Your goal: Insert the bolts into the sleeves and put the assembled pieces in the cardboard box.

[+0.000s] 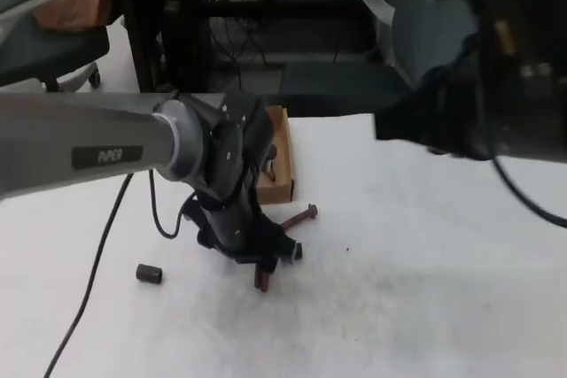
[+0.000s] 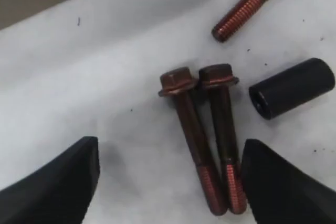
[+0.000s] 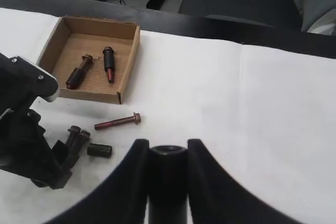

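white worktop (image 1: 425,289) carries everything we see. our left claw (image 2: 169,142) hangs low over it with its fingers spread wide, gripping nothing; between them lie two bolts (image 2: 197,150) side by side. just beside them lies a black sleeve (image 2: 291,88), and a third bolt (image 2: 247,9) lies a little farther off, toward the cardboard box (image 3: 130,61). inside the box we see two assembled pieces (image 3: 79,72). our right claw (image 3: 168,148) is held high above the worktop, clamped on another sleeve (image 3: 168,192). a further sleeve (image 1: 149,273) lies well apart on the other side of the left claw, near a black cable (image 1: 100,254). beyond the worktop's far edge we see an office chair (image 1: 35,33).
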